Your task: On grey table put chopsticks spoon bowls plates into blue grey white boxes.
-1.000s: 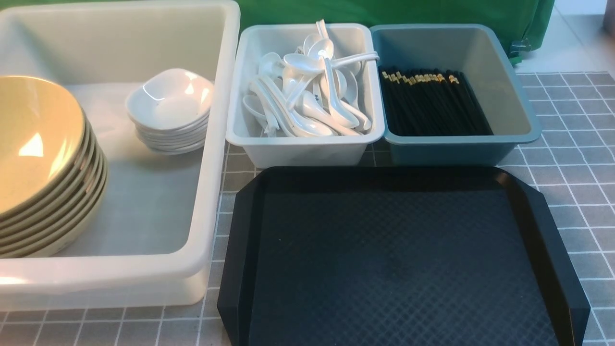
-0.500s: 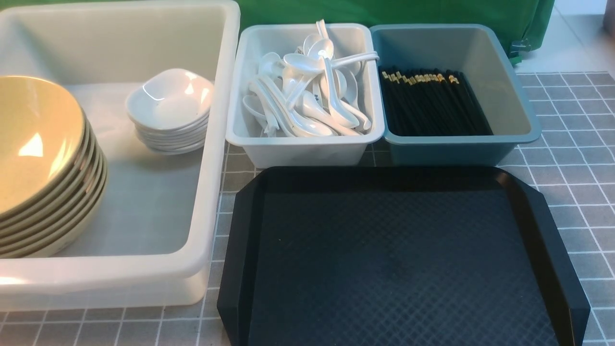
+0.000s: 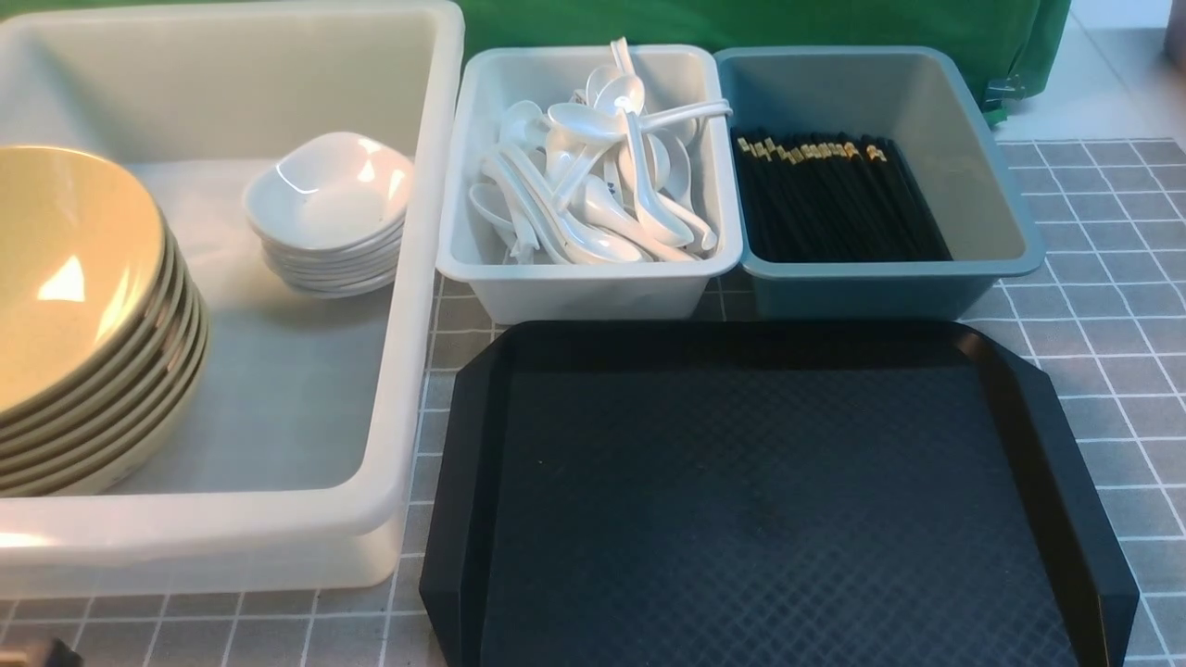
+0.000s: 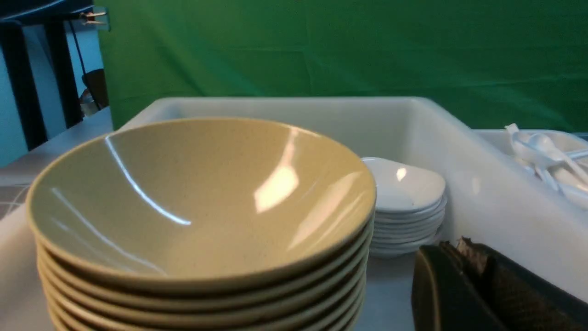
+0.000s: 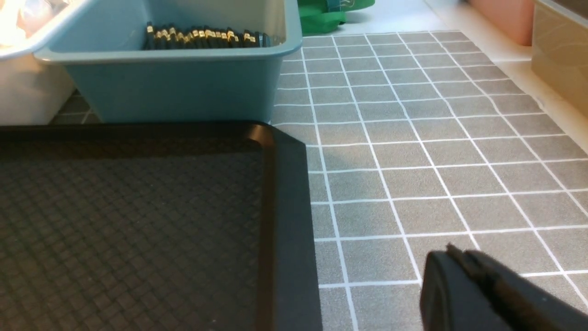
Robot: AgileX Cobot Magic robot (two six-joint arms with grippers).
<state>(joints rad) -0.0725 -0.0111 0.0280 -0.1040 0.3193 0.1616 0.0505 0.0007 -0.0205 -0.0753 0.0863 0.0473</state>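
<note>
front view: sorting looks finished, black tray [image 3: 778, 500] bare; left claw [image 4: 464, 257] and right claw [image 5: 459, 264] both pressed together, gripping nothing; next, probably left claw moves further in and right claw opens.

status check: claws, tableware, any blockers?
Both claws shut, empty: left claw, right claw. Bowls and plates in white box, spoons in grey box, chopsticks in blue box. Black tray bare, nothing blocking.

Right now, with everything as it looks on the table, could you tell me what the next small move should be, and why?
Probably moving the left arm further in and opening the right claw: the bowls and plates sit in the white box, spoons in the grey box, chopsticks in the blue box, and the black tray looks bare.
</note>
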